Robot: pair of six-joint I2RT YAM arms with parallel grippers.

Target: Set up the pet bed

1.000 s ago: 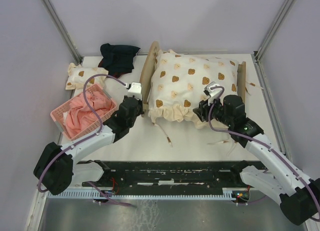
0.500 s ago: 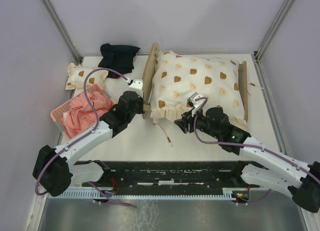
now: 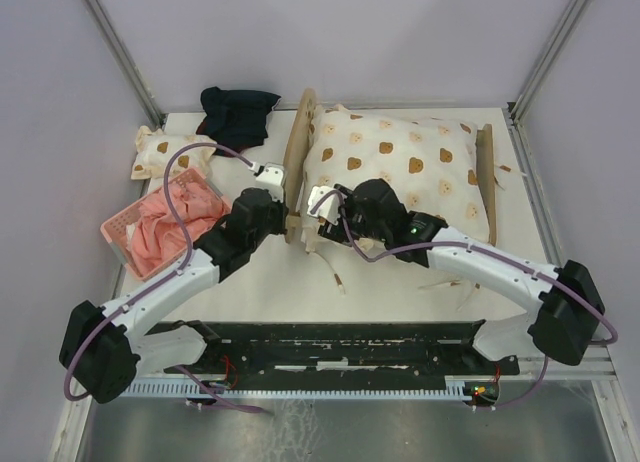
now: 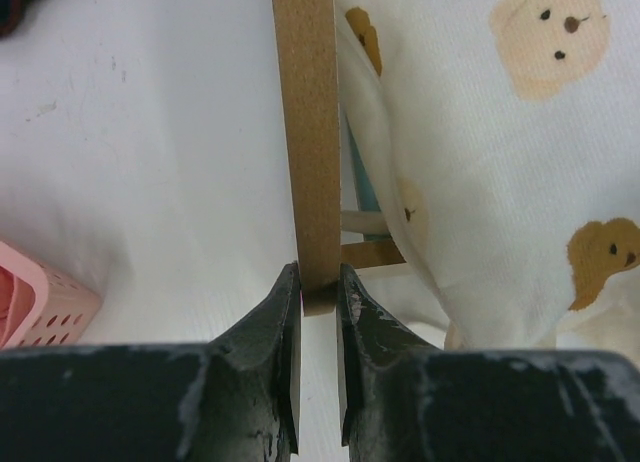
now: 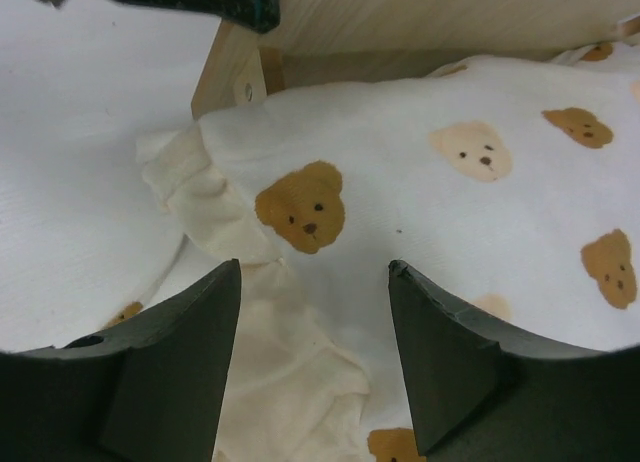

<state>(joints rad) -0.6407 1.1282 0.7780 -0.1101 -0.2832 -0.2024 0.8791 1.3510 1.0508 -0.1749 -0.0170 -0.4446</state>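
Left of the pet bed (image 3: pixel 298 142) sit a pink basket (image 3: pixel 116 228) of pink cloth, a small bear-print pillow (image 3: pixel 165 152) and a dark cloth (image 3: pixel 238 112) bundled toward the back. None of them is touching the bed.

The bed stands in the middle of the table (image 3: pixel 400 282) towards the back, headboard (image 4: pixel 305 132) at its left end. My left gripper (image 4: pixel 318 282) is clenched on the near bottom edge of that headboard, with a finger pressed against each face of the board, so I read it as steadying the frame.

The bear-print quilt (image 3: pixel 400 167) is draped over the bed and covers nearly all of it, so I can hardly see the mattress. My right gripper (image 5: pixel 315 269) hangs over the quilt's ruffled corner (image 5: pixel 215 207) at the bed's near left end, just beside the headboard. Its jaws are spread wide and hold nothing.

I judge we are at the bedding step, with that corner bunched and spilling off the frame. Next I would lower the right gripper, pinch the ruffle alone and draw it flat without tugging the bed out of the left grip.

The low footboard (image 3: pixel 484 167) closes the bed's right end.

The tabletop is white and looks soft, and loose ties (image 3: pixel 335 272) trail on it near the bed. Plain pale walls (image 3: pixel 420 32) on metal posts box the table in.
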